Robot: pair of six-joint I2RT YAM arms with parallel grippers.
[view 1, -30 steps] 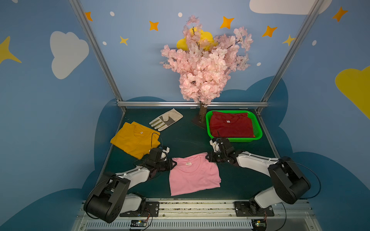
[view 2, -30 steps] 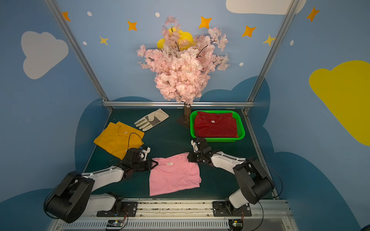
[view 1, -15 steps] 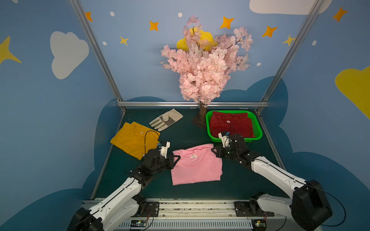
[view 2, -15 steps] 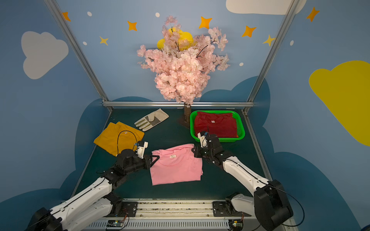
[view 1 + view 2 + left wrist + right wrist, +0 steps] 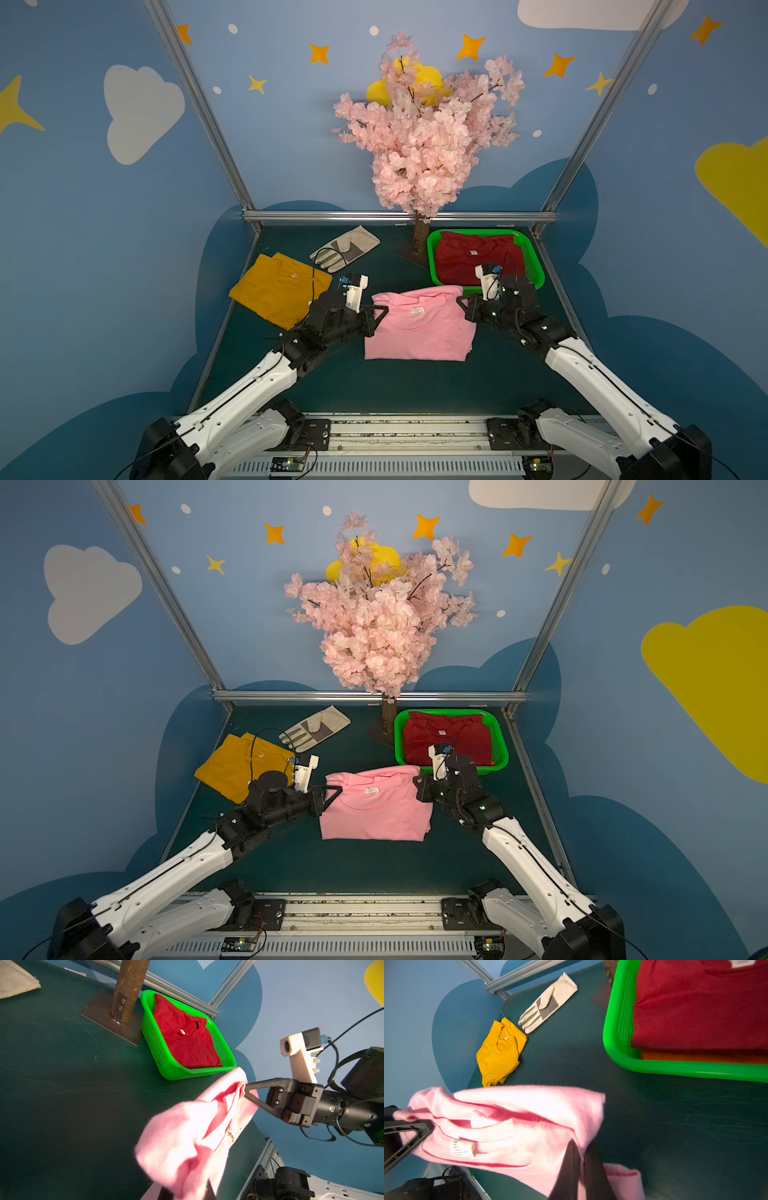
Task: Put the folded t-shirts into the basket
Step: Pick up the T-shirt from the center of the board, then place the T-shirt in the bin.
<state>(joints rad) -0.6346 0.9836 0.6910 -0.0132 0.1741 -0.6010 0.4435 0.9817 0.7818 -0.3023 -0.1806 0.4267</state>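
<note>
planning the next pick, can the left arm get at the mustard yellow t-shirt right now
Probably not yet: the left gripper is shut on the pink t-shirt at its edge. Once freed, likely yes, since the mustard yellow t-shirt lies uncovered right beside that arm.

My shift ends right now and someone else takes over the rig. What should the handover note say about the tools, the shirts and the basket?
Left tool: shut on the pink t-shirt, at one collar-end corner.
Right tool: shut on the opposite collar-end corner. The shirt hangs between the two, just in front of the basket.
Done: the dark red t-shirt lies in the basket, on top of the orange t-shirt.
Left: set the pink one in, then fetch the mustard yellow t-shirt, lying near the glove, which is not part of the job.
</note>
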